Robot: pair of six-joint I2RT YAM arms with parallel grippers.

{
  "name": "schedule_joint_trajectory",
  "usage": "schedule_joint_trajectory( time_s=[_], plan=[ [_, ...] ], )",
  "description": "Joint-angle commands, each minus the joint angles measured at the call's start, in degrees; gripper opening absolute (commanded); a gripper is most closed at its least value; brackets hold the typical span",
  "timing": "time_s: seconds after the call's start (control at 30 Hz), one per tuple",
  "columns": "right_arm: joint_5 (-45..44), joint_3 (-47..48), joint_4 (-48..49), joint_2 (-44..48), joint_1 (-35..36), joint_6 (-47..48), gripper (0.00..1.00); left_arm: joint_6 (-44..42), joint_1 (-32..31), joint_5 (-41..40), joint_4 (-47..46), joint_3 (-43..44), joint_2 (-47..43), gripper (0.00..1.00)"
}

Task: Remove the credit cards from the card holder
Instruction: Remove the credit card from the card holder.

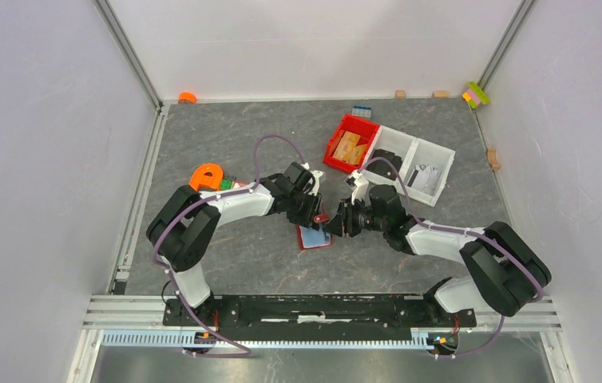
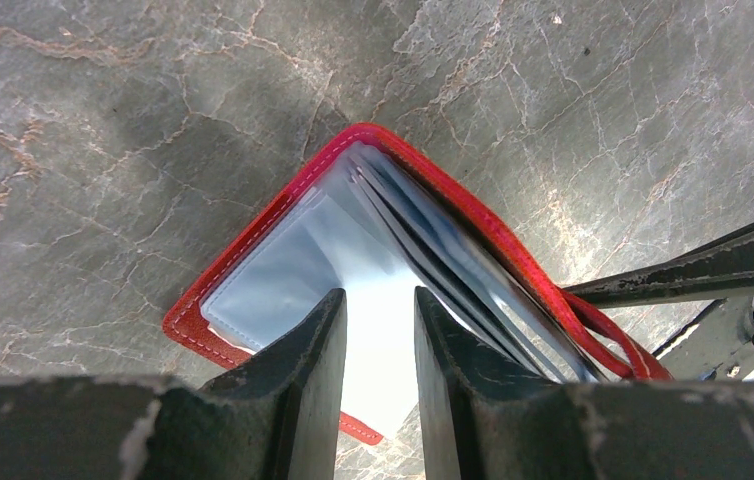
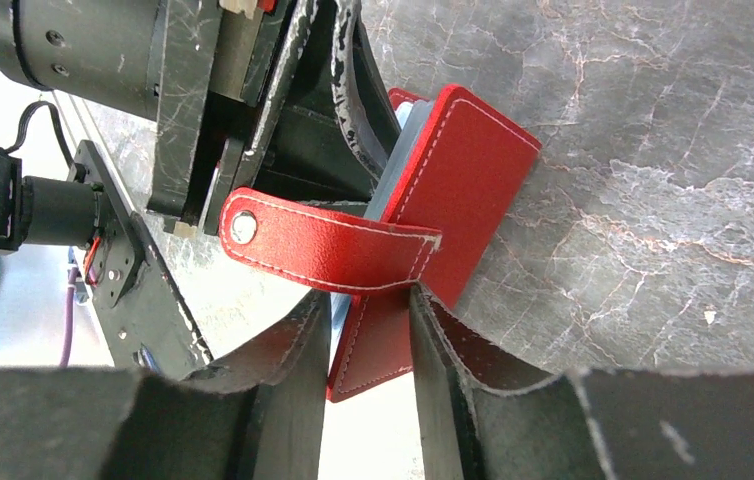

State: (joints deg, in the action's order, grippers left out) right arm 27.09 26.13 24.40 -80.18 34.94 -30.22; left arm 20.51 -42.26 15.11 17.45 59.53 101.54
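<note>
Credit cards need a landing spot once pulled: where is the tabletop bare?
Bare: grey marbled tabletop between the dark red folding card holder and the arm bases; far strip left of the bright red plastic bin. Crowded: around left end effector and right end effector.

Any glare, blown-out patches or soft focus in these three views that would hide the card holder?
Top external: even light, no glare, but the card holder is small and partly covered. Left wrist: the gap between the jaws is blown out to white; table sharp. Right wrist: white burn-out between the jaws, the holder's red cover and strap crisp.
</note>
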Motion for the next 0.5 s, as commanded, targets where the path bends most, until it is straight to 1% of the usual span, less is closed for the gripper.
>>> schedule_joint_trajectory(
  time_s=[0.0,0.13,0.27,0.47],
  plan=[
    [-0.09,-0.02,2.50,1.68,-0.46,-0.06,0.38,-1.02,-0.37,-1.05,0.70,1.28,0.96,0.38],
    [0.33,-0.08,2.84,1.50,-0.49,-0.31,0.38,-1.05,-0.37,-1.04,0.72,1.29,1.03,0.38],
    [0.60,-0.09,3.12,1.51,-0.57,-0.36,0.41,-1.00,-0.37,-1.08,0.74,1.29,1.04,0.38],
    [0.36,0.23,2.43,0.86,-0.58,-0.21,0.37,-1.02,-0.37,-0.97,0.82,1.29,1.14,0.38]
  ],
)
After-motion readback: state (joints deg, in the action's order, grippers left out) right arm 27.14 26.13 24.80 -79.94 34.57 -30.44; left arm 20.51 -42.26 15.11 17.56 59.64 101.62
